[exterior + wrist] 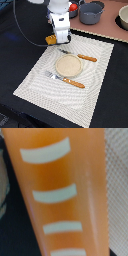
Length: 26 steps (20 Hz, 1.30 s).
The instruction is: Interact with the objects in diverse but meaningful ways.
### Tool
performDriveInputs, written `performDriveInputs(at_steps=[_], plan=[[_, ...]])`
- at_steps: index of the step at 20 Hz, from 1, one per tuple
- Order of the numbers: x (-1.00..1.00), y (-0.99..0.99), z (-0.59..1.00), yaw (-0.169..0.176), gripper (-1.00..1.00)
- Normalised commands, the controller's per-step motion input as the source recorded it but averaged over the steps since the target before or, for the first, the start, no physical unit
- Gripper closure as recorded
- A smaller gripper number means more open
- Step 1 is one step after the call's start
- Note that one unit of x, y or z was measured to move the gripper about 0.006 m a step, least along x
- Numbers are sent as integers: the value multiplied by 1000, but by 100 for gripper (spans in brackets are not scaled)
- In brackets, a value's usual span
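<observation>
The yellow-orange bread loaf (51, 39) with white slashes sits at the far corner of the woven placemat (35, 80), right against my gripper (61, 42). It fills the wrist view (60, 193) at very close range and hides my fingers there. In the exterior view the gripper is low over the mat's far edge, and its jaws are too blurred to read. The red tomato (73, 7) lies behind the arm, partly hidden. The blue-grey pot (91, 12) stands on the pink board at the back.
A round beige plate (68, 64) lies mid-mat, with a fork (65, 79) in front and a knife (80, 56) behind, both orange-handled. A pale bowl (123, 17) is at the back right edge. A black cable (22, 27) loops from the arm.
</observation>
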Motion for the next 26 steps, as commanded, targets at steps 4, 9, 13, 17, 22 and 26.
performDriveInputs(at_steps=[4, 9, 13, 17, 22, 26], plan=[[-569, 241, -303, 48, 100], [-494, 211, -317, 54, 100], [-435, 225, -288, 64, 100], [-287, 229, -46, 66, 100], [384, 63, 870, 10, 100], [791, -31, 1000, -2, 100]])
